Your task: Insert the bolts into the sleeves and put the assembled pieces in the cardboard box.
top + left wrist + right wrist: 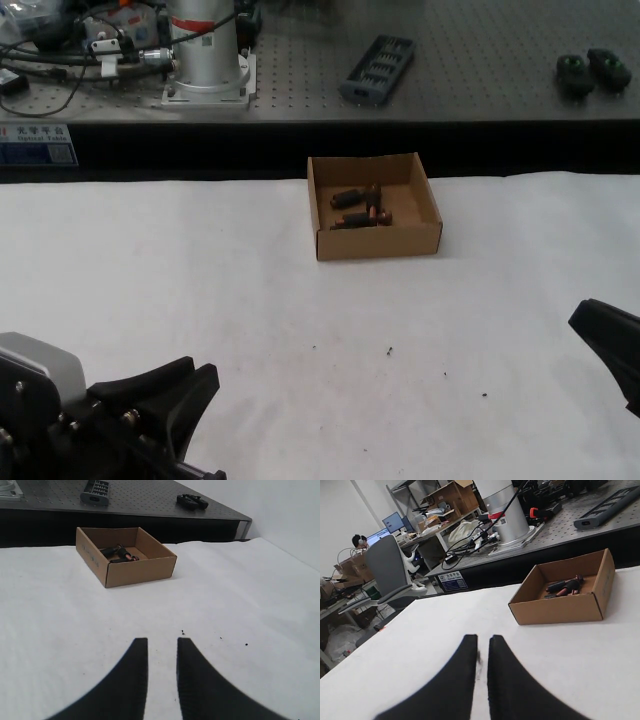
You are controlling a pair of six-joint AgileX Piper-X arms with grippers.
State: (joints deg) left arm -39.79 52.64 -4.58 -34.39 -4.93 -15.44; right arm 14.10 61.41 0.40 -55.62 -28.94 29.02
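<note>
The cardboard box [378, 240] stands on the white sheet at the far middle. Several dark assembled bolt-and-sleeve pieces [360, 208] lie inside it. My left gripper [200, 375] is held up in the air at the near left, well short of the box. In the left wrist view the box [140, 570] and its pieces [119, 553] lie ahead of my left gripper [162, 640], whose fingers stand slightly open around nothing. My right gripper [590, 315] sits at the near right edge. In the right wrist view it [483, 637] is shut and empty, with the box [560, 610] and pieces [565, 586] beyond.
A dark perforated bench behind the sheet carries a metal column [205, 50], a black slotted tray [378, 68] and two black parts [592, 72]. Small dark specks [389, 351] dot the white sheet [200, 280] between the grippers and the box.
</note>
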